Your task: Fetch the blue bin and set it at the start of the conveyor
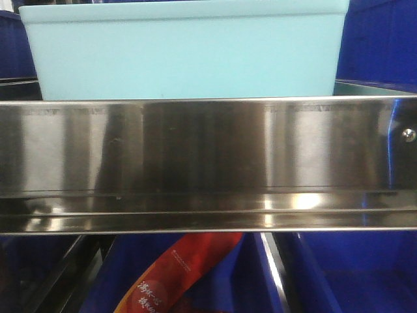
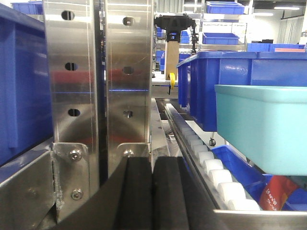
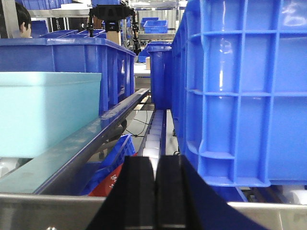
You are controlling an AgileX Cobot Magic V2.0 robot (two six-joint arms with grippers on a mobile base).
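1. The blue bin (image 1: 182, 52): a pale aqua tub with smooth walls, a rolled rim and no lid. It stands upright on the shelf, directly behind the shelf rail (image 1: 208, 163). Its lower edge is hidden by that rail.
2. The shelf rail: a polished stainless band running the full width of the front view, with one bolt (image 1: 408, 134) near its right end.
3. The left hand (image 2: 152, 163): black fingers pressed together with only a thin seam between them, pinching nothing. The blue bin (image 2: 264, 129) is off to its right and apart from it.
4. The right hand (image 3: 156, 160): black fingers pressed together in the same way, gripping nothing. The blue bin (image 3: 48, 115) is off to its left and not touched.
5. The dark blue crates (image 3: 240, 96): ribbed. One stands close on the right of the right wrist view, and another (image 3: 67, 62) stands behind the bin. More (image 2: 230, 81) show behind the bin in the left wrist view.
6. The steel uprights (image 2: 96, 72): two slotted posts, just left of the left hand.
7. The white rollers (image 2: 211, 167): a row running away below the bin.
8. The red packet (image 1: 176, 274): printed, lying in a blue crate on the level below the rail.
9. A person (image 3: 19, 21): dark hair and part of the face, at the far upper left of the right wrist view.
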